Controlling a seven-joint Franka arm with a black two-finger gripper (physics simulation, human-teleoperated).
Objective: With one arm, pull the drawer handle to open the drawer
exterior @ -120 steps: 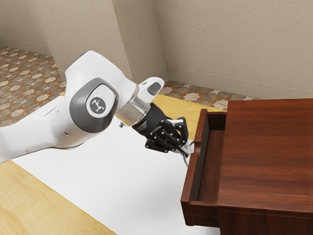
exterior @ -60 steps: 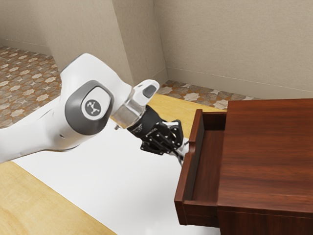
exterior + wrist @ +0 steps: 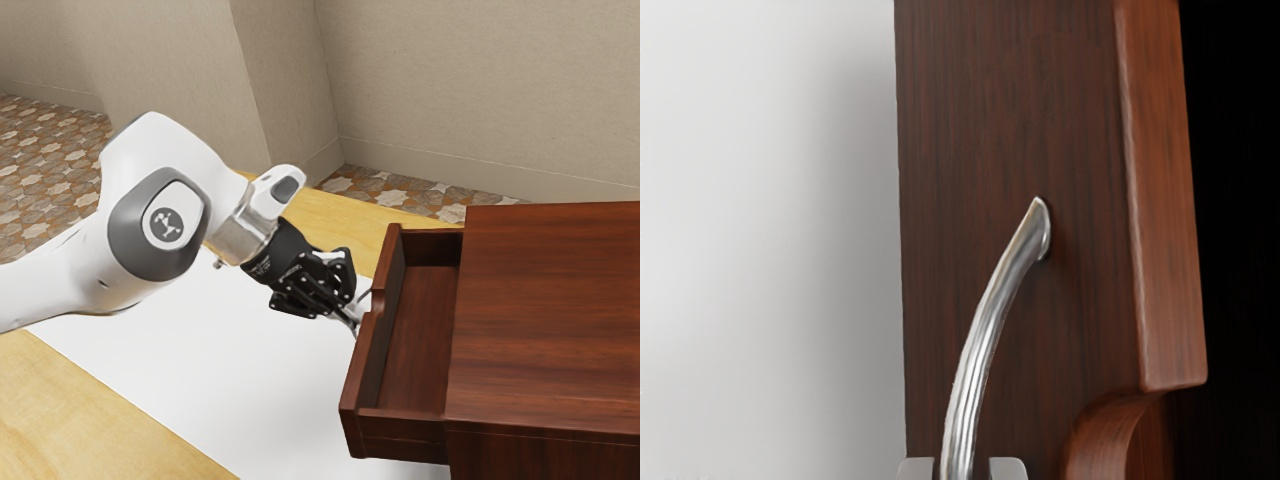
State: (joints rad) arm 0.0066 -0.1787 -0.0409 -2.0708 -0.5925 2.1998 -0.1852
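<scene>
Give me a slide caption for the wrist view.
Close-up: curved metal handle mounted on the dark wooden drawer front.

The cabinet (image 3: 550,290) stands on the counter (image 3: 60,430) at the exterior view's right. Its drawer (image 3: 400,350) juts out toward the exterior view's left, over a mat (image 3: 220,370) lying on the counter. The arm (image 3: 150,230) reaches in from the left, its jaws at the drawer's front, pressed against both sides of the handle (image 3: 985,350)
</scene>
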